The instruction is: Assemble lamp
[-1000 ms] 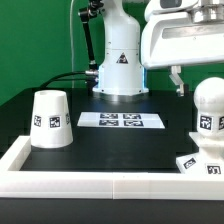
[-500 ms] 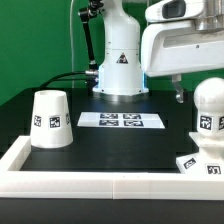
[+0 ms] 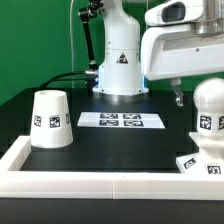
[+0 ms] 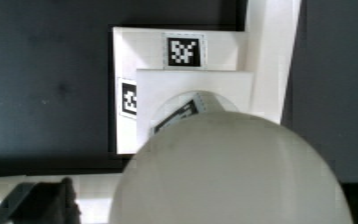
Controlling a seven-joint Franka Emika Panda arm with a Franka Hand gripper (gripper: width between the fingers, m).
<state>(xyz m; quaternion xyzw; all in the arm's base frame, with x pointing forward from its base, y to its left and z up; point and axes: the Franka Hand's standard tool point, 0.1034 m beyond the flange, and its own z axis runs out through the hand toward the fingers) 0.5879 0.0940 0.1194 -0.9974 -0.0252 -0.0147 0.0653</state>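
Wrist view shows the gripper (image 4: 197,198) wide, flanking the bulb (image 4: 220,150); exterior view alone shows the shade (image 3: 50,120).

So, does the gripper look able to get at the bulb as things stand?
Probably yes: the gripper hangs close by the top of the bulb, over it, and nothing stands between them.

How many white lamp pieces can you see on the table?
3. The shade stands alone at the exterior view's left. The bulb sits on the base at the exterior view's right. None seems hidden.
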